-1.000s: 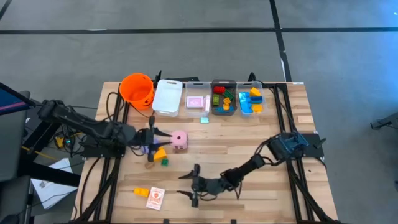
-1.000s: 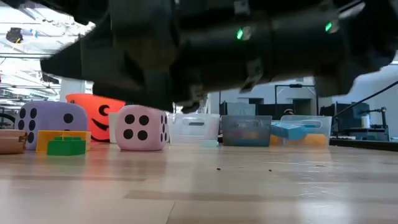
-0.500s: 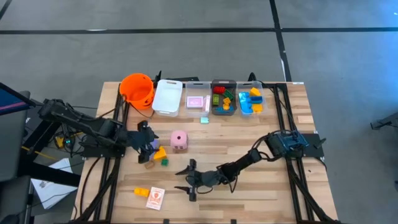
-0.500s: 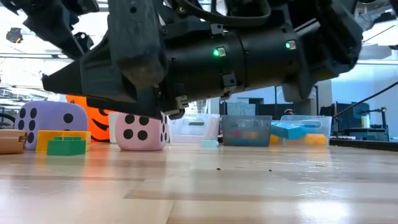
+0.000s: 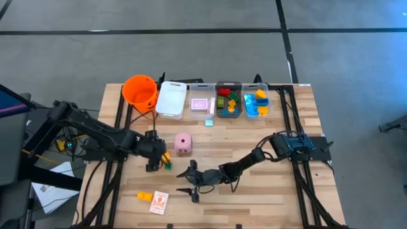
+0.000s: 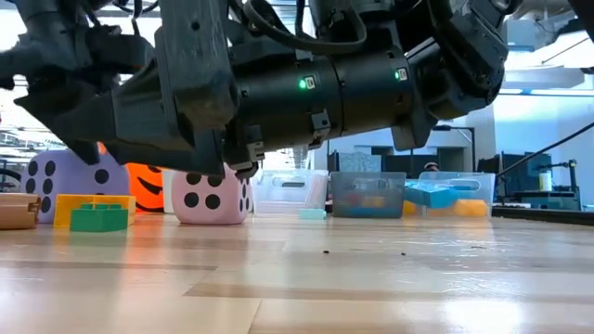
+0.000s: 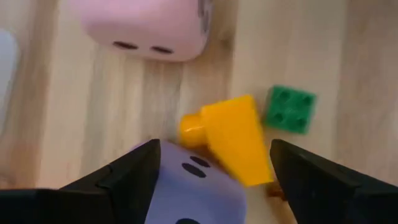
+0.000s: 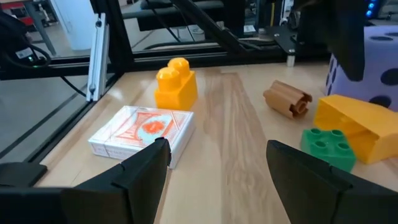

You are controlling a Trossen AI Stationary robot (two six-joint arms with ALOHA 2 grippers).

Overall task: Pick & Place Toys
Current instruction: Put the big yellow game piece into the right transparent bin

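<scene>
1. Toys lie loose by the left claw (image 7: 211, 171), whose fingers stand wide apart over a purple die (image 7: 193, 186) and a yellow brick (image 7: 233, 146); in the left wrist view the die sits between the fingers, not gripped.
2. Just beyond that claw lie a green brick (image 7: 290, 109), beside the yellow brick, and a pink die (image 5: 183, 143), a little farther off on the table (image 5: 254, 140).
3. The right claw (image 5: 191, 182) hovers low over the middle of the table with its fingers spread and nothing between them.
4. Ahead of it, in the right wrist view, lie a card pack (image 8: 143, 132) and a yellow-orange brick (image 8: 175, 82), side by side near the table's front left edge; a small brown wooden piece (image 8: 287, 99) lies near the yellow brick.
5. Along the far edge stand the containers:
   - an orange bucket (image 5: 140, 91);
   - a white bin (image 5: 171, 99), contents not visible;
   - a clear bin (image 5: 200, 104) holding a pink card;
   - a grey bin (image 5: 228, 100) holding red, green and orange bricks;
   - a clear bin (image 5: 255, 102) holding blue and orange bricks.
6. A small pale green piece (image 5: 208, 122) lies on the table just in front of the bins.
</scene>
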